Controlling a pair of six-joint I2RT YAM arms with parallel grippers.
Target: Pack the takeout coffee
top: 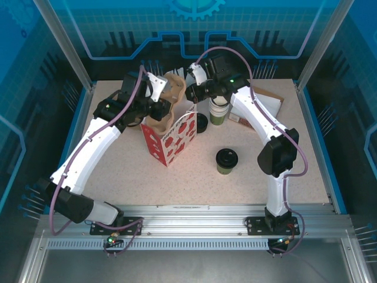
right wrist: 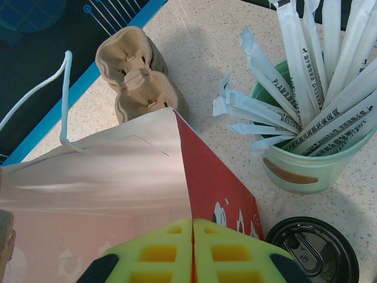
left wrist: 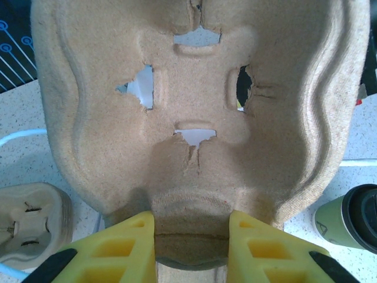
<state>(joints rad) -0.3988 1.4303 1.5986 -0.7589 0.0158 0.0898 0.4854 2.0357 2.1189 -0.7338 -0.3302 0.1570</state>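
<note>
The takeout coffee [top: 227, 160], a small dark-green cup with a black lid, stands upright on the table, right of the red paper bag [top: 171, 138]. It also shows at the lower right of the left wrist view as the coffee cup [left wrist: 347, 221]. My left gripper [left wrist: 191, 221] is shut on the end of a brown pulp cup carrier [left wrist: 194, 106], which it holds upright over the bag's mouth [top: 165, 103]. My right gripper [right wrist: 192, 223] is shut on the top edge of the bag [right wrist: 218, 177], with the fingers pressed together on the paper.
A pale-green cup of white sticks [right wrist: 306, 159] stands behind the bag and a loose black lid [right wrist: 312, 250] is right of the bag. A stack of green cups [top: 218, 111] is behind. Spare pulp carriers [right wrist: 138, 76] lie beyond the bag. A brown box [top: 265, 100] sits at the back right.
</note>
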